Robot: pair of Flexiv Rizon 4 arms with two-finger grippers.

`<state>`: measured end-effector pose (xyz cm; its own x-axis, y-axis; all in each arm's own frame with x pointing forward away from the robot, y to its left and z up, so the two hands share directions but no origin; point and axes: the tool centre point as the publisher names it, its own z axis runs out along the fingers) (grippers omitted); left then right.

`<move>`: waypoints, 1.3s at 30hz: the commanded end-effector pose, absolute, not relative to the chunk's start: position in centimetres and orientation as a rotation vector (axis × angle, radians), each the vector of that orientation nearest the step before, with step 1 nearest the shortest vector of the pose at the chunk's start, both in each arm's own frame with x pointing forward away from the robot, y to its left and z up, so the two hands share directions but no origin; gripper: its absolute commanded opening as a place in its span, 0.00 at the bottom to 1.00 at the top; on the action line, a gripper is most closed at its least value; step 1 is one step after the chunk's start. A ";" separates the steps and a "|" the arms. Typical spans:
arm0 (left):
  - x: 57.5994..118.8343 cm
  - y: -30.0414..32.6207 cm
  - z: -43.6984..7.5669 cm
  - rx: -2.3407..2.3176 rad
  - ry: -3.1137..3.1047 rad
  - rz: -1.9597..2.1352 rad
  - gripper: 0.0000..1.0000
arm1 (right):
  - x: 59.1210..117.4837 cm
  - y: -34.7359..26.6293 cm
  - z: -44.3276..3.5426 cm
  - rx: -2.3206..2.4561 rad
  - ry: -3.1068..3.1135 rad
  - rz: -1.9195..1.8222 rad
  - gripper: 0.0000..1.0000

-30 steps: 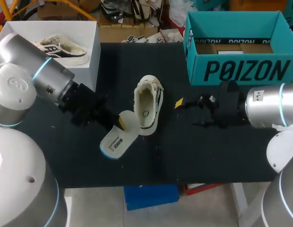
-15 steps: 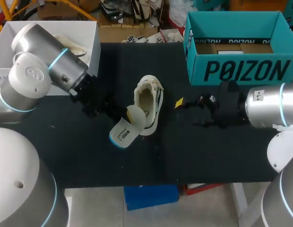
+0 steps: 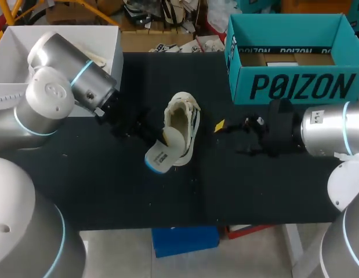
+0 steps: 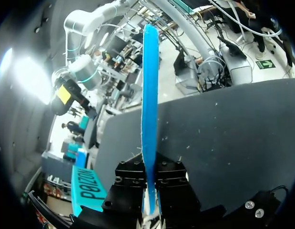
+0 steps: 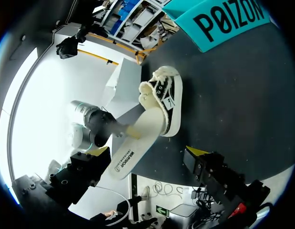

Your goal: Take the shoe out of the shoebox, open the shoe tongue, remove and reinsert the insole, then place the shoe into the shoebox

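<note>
left gripper (image 3: 148, 136): clamped on insole (image 3: 163, 153)
insole: far tip over shoe (image 3: 189, 116) opening, mid-table
right gripper (image 3: 229, 139): spread, empty, right of shoe

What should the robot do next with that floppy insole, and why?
Probably slide the insole into the shoe. The left gripper is shut on it, and only one end lies over the shoe's opening, with the rest sticking out.

Insole (image 3: 161, 154) end above shoe (image 3: 189, 111) opening
</note>
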<state>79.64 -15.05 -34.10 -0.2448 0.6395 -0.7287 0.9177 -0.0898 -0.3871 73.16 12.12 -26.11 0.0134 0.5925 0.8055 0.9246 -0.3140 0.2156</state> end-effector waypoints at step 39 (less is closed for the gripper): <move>86.6 -17.6 -38.3 1.529 1.898 -1.132 0.00 | 73.2 12.2 -26.1 -1.926 -1.554 -1.214 1.00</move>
